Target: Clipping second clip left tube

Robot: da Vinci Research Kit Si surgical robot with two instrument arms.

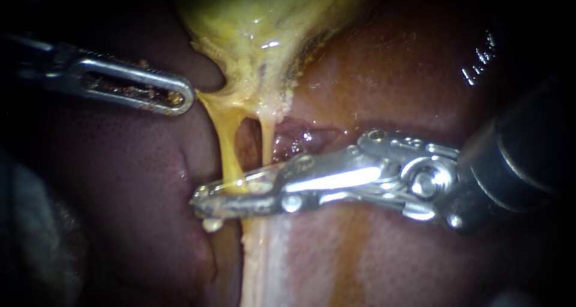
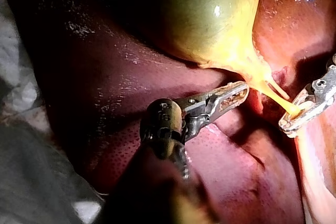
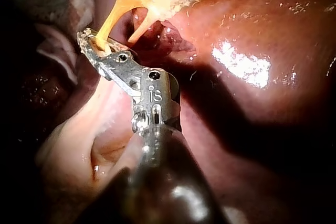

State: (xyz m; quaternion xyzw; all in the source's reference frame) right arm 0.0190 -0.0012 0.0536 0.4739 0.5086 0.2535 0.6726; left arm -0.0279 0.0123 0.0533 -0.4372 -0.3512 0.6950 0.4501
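Note:
The yellow-green gallbladder narrows into two yellow tubes over the dark red liver. The left tube runs down between the jaws of my right instrument, which comes in from the right and is shut on it. The right tube passes behind those jaws. My left instrument is shut on the edge of the gallbladder's neck, pulling it leftward. In the left wrist view its jaws meet the neck, with my right instrument ahead. In the right wrist view the left tube enters the jaws.
Pale fatty tissue runs down below the jaws. A small whitish blob hangs under the right instrument's tip. A liver lobe lies to the left, and grey cloth lies beside the left shaft.

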